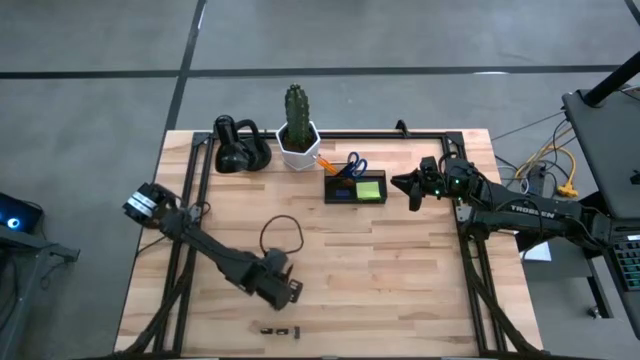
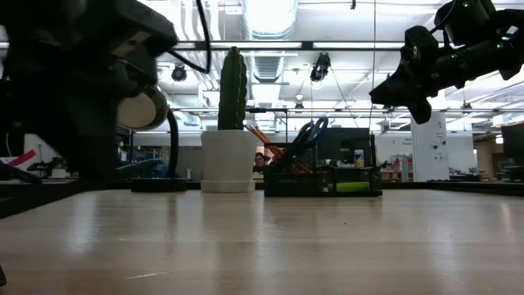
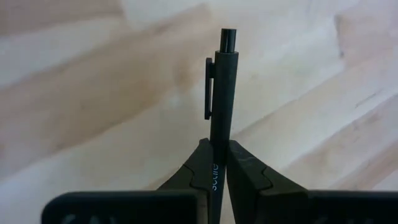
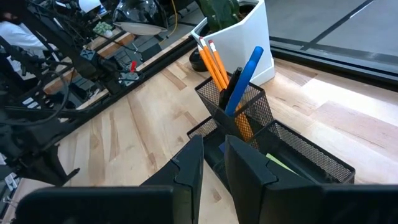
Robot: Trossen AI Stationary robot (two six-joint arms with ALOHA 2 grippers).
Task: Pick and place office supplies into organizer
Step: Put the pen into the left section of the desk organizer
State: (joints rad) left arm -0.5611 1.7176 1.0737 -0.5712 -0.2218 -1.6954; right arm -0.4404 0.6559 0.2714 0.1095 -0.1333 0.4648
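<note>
Clearly a dark pen (image 3: 221, 106) is the item in hand: the left gripper (image 3: 214, 163) has its fingers (image 3: 194, 171) pinched tight on the barrel below the clip, with the clicker end pointing away from the wrist. From above, this gripper (image 1: 283, 289) sits low over the near middle of the worktop (image 1: 400, 270), well apart from the organizer (image 1: 355, 189) at the far side. That box already holds orange pencils (image 4: 214, 62), blue-handled scissors (image 4: 245, 78) and a lime-green sticky-note pad (image 1: 369, 189). To do this step well, the pen should probably be carried upright and lowered into the taller compartment, avoiding the scissor handles and pencils. Tiny black clips (image 1: 280, 329) lie near the front edge. The right gripper (image 1: 412, 187) hangs just beside the organizer, its fingers (image 4: 186, 165) narrowly apart around nothing. Beyond stand a cactus pot (image 1: 297, 143), a black rounded gadget (image 1: 242, 150) and a grey floor (image 1: 400, 40).
</note>
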